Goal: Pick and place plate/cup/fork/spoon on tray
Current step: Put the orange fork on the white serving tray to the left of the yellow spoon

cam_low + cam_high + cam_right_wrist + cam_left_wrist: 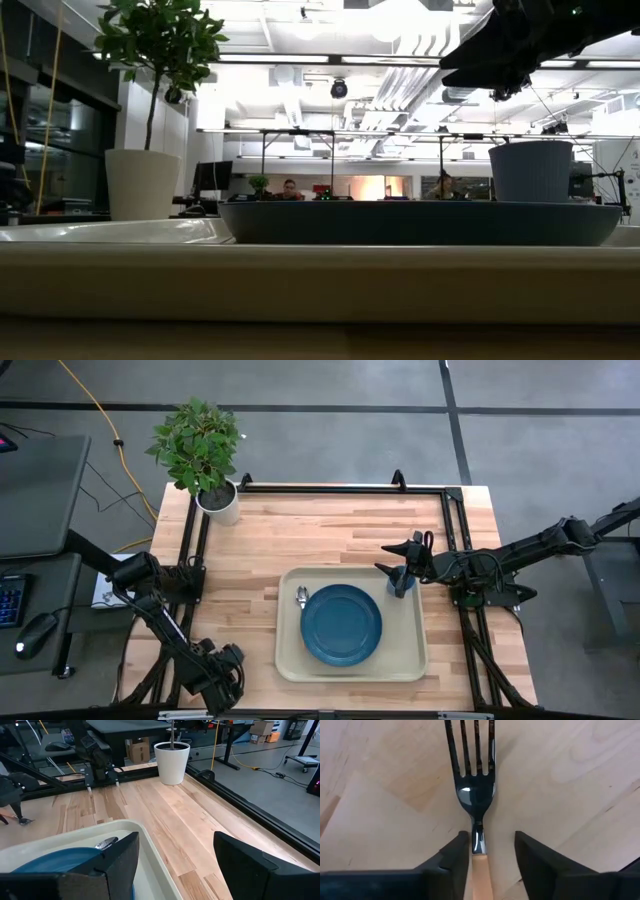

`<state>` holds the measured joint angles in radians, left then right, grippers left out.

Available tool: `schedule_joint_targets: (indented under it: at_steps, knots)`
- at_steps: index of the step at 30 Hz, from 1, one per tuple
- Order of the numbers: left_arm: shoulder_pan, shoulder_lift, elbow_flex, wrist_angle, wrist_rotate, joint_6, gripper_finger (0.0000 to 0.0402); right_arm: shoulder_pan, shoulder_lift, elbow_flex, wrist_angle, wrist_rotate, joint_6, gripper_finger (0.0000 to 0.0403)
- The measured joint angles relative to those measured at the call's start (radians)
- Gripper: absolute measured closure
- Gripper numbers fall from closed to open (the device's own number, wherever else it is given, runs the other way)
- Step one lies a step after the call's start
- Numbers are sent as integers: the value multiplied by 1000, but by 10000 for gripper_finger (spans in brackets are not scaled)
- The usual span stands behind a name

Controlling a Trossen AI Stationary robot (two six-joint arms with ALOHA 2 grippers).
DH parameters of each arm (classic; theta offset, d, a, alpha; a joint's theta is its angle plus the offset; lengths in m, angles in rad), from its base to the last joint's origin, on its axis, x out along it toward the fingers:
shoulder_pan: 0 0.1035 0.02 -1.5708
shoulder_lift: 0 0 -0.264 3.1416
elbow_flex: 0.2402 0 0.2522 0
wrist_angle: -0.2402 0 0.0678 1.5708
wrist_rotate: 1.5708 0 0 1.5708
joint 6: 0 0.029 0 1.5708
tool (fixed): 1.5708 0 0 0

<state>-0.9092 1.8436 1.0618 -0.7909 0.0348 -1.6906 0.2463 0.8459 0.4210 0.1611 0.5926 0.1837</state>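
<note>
Left wrist view shows the left hand (491, 851) partly open, its two dark fingers (454, 857) standing either side of the fork (475, 795) without pinching it. The fork lies flat on the table (560, 785), silver tines pointing away from the hand, its narrow neck and the start of the orange handle running between the fingers. It looks light, stiff and slick, and it sits so low on the wood that a grip will probably need the fingers brought right down to the surface. The handle just behind the neck seems the best place to hold, since the polished metal could slip and a grip near one end may let it swing.

From above, the left arm is folded low at the near left corner of the table, well apart from the tray (410, 665).

The right hand (399, 573) hovers over the far right corner of the tray, just above the cup (401, 584), which stands upright inside the tray. Its fingers are spread, as the right wrist view shows, and hold nothing. The plate (341, 624) rests in the middle of the tray, and the spoon (302, 597) lies in the tray beside its far left edge. A potted plant (203, 455) stands at the far left corner. Judging by this, only the fork is left to move.
</note>
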Motion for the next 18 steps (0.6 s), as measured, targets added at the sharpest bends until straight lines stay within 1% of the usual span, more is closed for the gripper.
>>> schedule_joint_targets:
  at_steps: [8, 12, 14, 18]
  knots:
    - [8, 0, 0, -15, 13, 7, 356, 0, 0, 0, 0, 0, 19, 155]
    - [17, 0, 0, -19, 18, 26, 390, 0, 0, 0, -1, 0, 19, 155]
    - [24, -1, 0, -20, 18, 35, 397, 0, 0, 0, -1, -1, 18, 155]
    - [36, -20, 1, -27, 5, 47, 392, 0, 0, 0, -3, -1, 19, 155]
